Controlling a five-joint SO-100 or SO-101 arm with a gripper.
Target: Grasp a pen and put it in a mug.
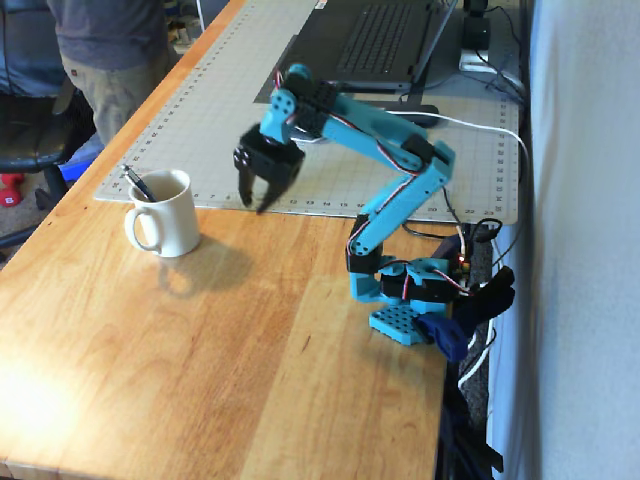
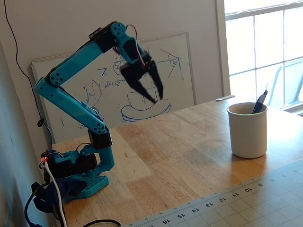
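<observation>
The cream-white mug (image 1: 163,214) stands on the wooden table at the left of one fixed view and at the right of the other (image 2: 247,130). The dark pen (image 1: 138,183) leans inside it, its top end poking above the rim (image 2: 260,102). My gripper (image 1: 255,204) hangs in the air to the right of the mug and well apart from it, fingers pointing down. Its jaws (image 2: 156,99) look slightly apart, with nothing between them.
A grey cutting mat (image 1: 210,120) with a laptop (image 1: 365,40) on it covers the far table. The arm's base (image 1: 400,300) sits at the table's right edge among cables. A whiteboard (image 2: 180,71) leans on the wall. A person (image 1: 105,40) stands at the far left corner.
</observation>
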